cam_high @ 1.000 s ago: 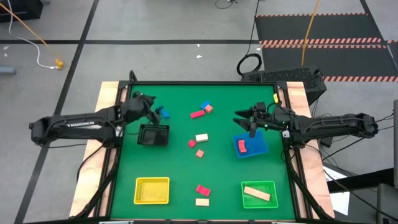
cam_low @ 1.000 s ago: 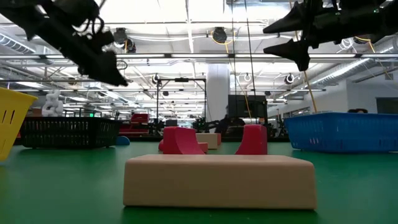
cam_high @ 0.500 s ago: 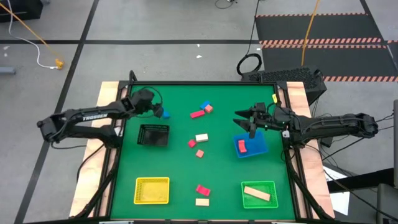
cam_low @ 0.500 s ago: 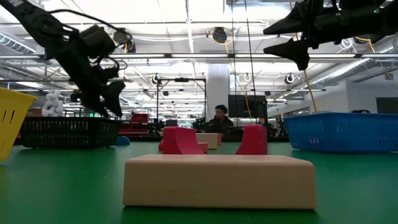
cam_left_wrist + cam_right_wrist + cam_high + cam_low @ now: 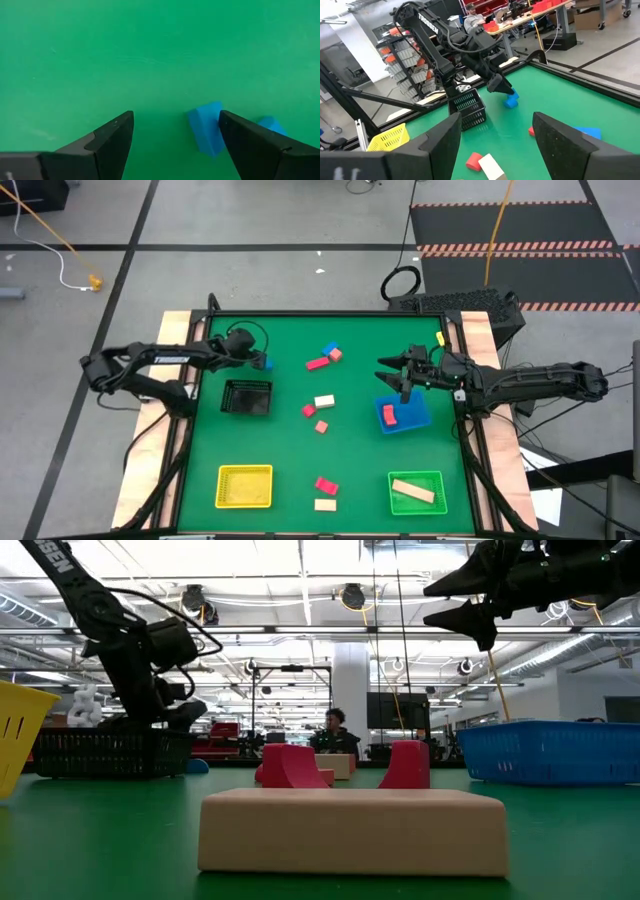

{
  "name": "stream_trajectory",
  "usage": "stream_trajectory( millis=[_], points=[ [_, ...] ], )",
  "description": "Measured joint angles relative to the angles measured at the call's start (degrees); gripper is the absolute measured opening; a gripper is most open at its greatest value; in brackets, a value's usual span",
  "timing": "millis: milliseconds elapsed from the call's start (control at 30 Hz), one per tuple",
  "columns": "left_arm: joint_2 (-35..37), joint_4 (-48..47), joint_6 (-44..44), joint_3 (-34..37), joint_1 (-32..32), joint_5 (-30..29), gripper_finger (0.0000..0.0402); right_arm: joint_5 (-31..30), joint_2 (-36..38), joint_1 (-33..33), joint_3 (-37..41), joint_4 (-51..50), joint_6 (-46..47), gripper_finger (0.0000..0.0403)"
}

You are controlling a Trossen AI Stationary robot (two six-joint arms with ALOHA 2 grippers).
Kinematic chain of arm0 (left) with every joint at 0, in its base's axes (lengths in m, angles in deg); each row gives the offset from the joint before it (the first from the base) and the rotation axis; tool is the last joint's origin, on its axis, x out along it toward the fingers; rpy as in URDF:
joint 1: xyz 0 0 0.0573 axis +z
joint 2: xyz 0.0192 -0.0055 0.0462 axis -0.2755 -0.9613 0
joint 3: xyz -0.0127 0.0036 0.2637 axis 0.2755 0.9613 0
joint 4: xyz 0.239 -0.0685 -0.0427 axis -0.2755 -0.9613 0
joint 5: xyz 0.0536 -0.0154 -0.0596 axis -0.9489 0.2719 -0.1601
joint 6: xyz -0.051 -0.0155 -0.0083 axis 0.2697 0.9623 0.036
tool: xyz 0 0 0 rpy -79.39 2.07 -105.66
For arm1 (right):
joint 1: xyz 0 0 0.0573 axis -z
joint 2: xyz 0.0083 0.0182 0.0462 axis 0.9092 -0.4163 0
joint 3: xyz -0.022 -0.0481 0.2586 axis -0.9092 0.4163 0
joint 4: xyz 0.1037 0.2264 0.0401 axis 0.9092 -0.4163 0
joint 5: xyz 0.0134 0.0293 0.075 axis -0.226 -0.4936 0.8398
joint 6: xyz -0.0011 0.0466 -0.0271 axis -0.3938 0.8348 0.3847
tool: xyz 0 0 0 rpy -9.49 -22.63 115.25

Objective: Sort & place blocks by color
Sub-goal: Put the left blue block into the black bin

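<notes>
My left gripper (image 5: 255, 359) is open and low over the far left of the table. In the left wrist view, my left gripper (image 5: 175, 135) has its fingers on either side of a blue block (image 5: 206, 129) lying on the mat, close to one finger; whether they touch I cannot tell. A second blue block (image 5: 272, 125) lies just outside that finger. My right gripper (image 5: 383, 373) hangs open above the far edge of the blue tray (image 5: 420, 418), which holds a red block (image 5: 388, 415). Red, salmon, cream and blue blocks (image 5: 324, 401) lie scattered mid-table.
A black tray (image 5: 246, 396) sits just near-side of my left gripper. A yellow tray (image 5: 245, 486) and a green tray (image 5: 432, 480) holding a cream bar (image 5: 413, 492) stand along the near edge. A red block (image 5: 326, 485) and a cream block (image 5: 324, 504) lie between them.
My left gripper has come down from high above the black tray to just above the mat at the blue blocks. The right arm has kept still.
</notes>
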Motion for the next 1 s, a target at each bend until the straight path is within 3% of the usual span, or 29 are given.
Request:
stream_trajectory(
  millis=[233,700,1000],
  points=[
    [-0.7,0.4,1.7,0.0,-0.4,0.9,0.0269,0.0,0.0,0.0,0.0,-1.2,-0.6,0.0238],
    [-0.5,1.0,1.7,-0.1,-1.1,1.4,0.0037,0.0,0.0,0.0,0.0,-2.6,-1.5,0.0238],
    [0.9,2.6,-1.2,-0.1,-2.5,1.6,0.0011,0.0,0.0,0.0,0.0,-2.6,-1.5,0.0238]
  ],
)
